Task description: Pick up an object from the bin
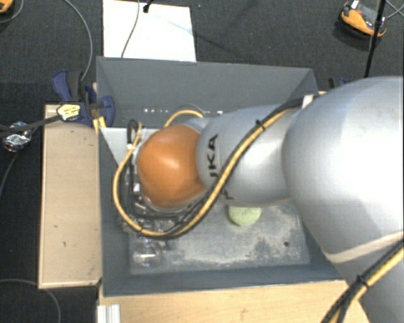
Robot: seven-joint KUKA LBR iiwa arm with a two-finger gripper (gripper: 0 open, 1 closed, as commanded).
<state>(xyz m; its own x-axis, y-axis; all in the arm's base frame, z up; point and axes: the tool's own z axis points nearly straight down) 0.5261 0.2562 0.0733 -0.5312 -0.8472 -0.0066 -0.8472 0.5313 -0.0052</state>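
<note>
Reach step, I'd say: my pincer [150,234] low at bin [208,82] left, over clear shiny thing [145,254] (open or closed, can't tell); next: grip, lift.

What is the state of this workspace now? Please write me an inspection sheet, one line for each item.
Surface: grey bin floor, speckled and worn.
Job's things: pale green round thing near the middle, partly hidden by the arm; clear glassy thing at the front left.
Clutter: nothing seen.
Grippers: claw low in the bin's left part, under the orange wrist cover, close to the clear glassy thing.
Cables: yellow-and-black cable loops round the wrist and runs along the arm.
Surroundings: dark ground with loose black wires; orange tool at the far right.
</note>
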